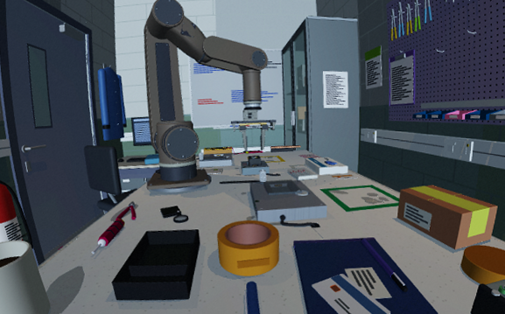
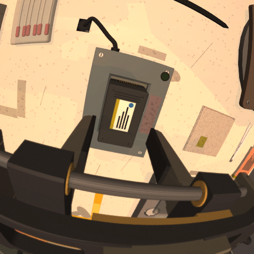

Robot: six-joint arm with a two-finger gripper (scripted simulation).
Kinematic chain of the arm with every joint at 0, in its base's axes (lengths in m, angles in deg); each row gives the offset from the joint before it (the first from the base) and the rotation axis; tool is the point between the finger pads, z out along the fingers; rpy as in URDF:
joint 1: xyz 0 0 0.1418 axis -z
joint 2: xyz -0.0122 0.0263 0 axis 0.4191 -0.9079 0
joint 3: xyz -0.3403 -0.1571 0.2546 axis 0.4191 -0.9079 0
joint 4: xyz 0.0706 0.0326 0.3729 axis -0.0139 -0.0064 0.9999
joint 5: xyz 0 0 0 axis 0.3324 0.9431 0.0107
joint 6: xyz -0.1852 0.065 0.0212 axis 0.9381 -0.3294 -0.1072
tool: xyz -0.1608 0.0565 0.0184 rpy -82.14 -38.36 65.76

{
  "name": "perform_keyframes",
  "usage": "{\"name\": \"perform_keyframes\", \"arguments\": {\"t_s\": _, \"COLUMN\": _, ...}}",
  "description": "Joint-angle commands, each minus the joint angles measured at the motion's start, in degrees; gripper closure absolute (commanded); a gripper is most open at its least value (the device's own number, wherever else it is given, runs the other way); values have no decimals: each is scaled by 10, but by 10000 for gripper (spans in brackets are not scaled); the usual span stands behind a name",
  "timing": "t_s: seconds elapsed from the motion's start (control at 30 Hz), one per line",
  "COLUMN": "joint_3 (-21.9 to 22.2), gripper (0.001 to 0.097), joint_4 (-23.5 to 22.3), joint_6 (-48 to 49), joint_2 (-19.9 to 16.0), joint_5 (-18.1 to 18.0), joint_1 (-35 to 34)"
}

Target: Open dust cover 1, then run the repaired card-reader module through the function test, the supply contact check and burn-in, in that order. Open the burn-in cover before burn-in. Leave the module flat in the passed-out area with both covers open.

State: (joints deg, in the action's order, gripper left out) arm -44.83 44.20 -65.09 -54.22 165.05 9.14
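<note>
The dark card-reader module point(image 2: 122, 113) sits in the recess of a small grey test fixture point(image 2: 127, 99) point(image 1: 254, 166) far back on the bench. It carries a white label with black bars, a yellow stripe and a blue dot. My gripper point(image 2: 119, 129) point(image 1: 253, 145) hangs above it, open and empty, with the module between its fingers in the wrist camera. A cable point(image 2: 99, 27) leaves the fixture's far edge. A larger grey station point(image 1: 287, 200) lies nearer the middle of the bench. A green-framed area point(image 1: 359, 197) lies to its right.
A black tray point(image 1: 160, 263) sits at the near left. A yellow tape roll point(image 1: 248, 247), a blue mat with cards point(image 1: 361, 282) and a cardboard box point(image 1: 446, 214) fill the near bench. The arm's base point(image 1: 176, 171) stands left of the fixture. A tan card point(image 2: 209, 130) lies right of the fixture.
</note>
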Motion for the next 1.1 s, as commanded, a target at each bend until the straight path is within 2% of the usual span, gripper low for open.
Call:
{"name": "perform_keyframes", "arguments": {"t_s": 0.0, "joint_3": 1, "gripper": 376, "joint_4": 0, "joint_6": 0, "joint_2": 0, "joint_5": 0, "joint_1": 0}}
{"name": "perform_keyframes", "arguments": {"t_s": 0.2, "joint_3": 1, "gripper": 491, "joint_4": 0, "joint_6": 0, "joint_2": 0, "joint_5": 0, "joint_1": 0}}
{"name": "perform_keyframes", "arguments": {"t_s": 0.57, "joint_3": 2, "gripper": 491, "joint_4": 0, "joint_6": 0, "joint_2": 1, "joint_5": 2, "joint_1": 0}}
{"name": "perform_keyframes", "arguments": {"t_s": 0.6, "joint_3": 10, "gripper": 491, "joint_4": 0, "joint_6": 0, "joint_2": 4, "joint_5": 13, "joint_1": 0}}
{"name": "perform_keyframes", "arguments": {"t_s": 0.73, "joint_3": 81, "gripper": 491, "joint_4": 0, "joint_6": 0, "joint_2": 24, "joint_5": 102, "joint_1": 0}}
{"name": "perform_keyframes", "arguments": {"t_s": 1.07, "joint_3": 85, "gripper": 491, "joint_4": 0, "joint_6": 31, "joint_2": 24, "joint_5": 109, "joint_1": 0}}
